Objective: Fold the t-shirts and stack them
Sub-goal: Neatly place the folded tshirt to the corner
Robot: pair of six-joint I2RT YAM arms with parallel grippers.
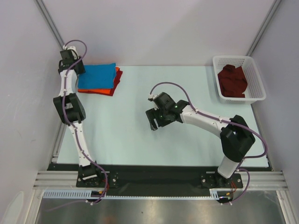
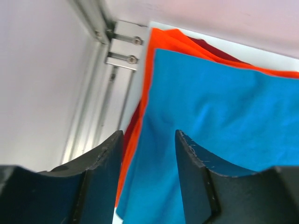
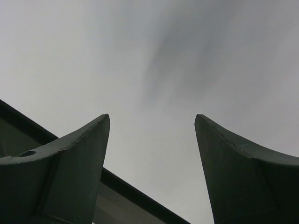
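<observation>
Top external view is showing a folded stack lying at the far left of the bench [image 1: 140, 140]: the blue t-shirt [image 1: 97, 76] on top, the orange t-shirt [image 1: 100, 91] under it, and a maroon t-shirt [image 2: 212, 48] peeking out beneath. More maroon t-shirts [image 1: 232, 80] are sitting crumpled in the white basket [image 1: 258, 77] at the far right. The left gripper [image 2: 148, 140] is hovering at the stack's left edge, fingers spread with nothing between them. The right gripper [image 3: 152, 116] is hanging released over mid-bench, well apart from both.
</observation>
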